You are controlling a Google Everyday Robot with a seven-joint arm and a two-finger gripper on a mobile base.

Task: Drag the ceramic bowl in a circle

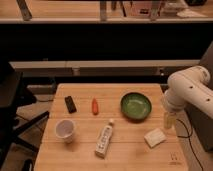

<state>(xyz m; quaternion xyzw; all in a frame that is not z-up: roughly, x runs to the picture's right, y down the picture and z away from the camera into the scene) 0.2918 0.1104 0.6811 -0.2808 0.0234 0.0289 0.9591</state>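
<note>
Gripper (169, 120), hanging below the white arm (191, 89) at the right edge of the wooden table (82, 161). You will find it just beside the right rim of the ceramic bowl (136, 106), with a narrow strip of tabletop showing between the two. It appears to touch nothing and to carry nothing. Whether it is spread or pressed together cannot be told from this view, so confirm that before you commit.

The ceramic bowl, green and upright, sits in the right half of the table toward the far side. It appears empty.

Step in hand, as judged from the layout: the approach. No hold on the bowl is evident and the circle is not yet begun.

The next move calls for you to bring the gripper over to the near-right rim, lower it, and take a firm purchase on the bowl's wall. The bowl can then slide flat on the wood without tipping.

Plan the circle with the neighbours in mind. The white cloth (155, 137) lies near the bowl on the near-right side. The white bottle (104, 140) lies on its side to the near left. The orange carrot (95, 106) lies to the left, with a black object (70, 104) to the left of it and a white cup (65, 130) nearer the left corner. A tight loop looks safest.
</note>
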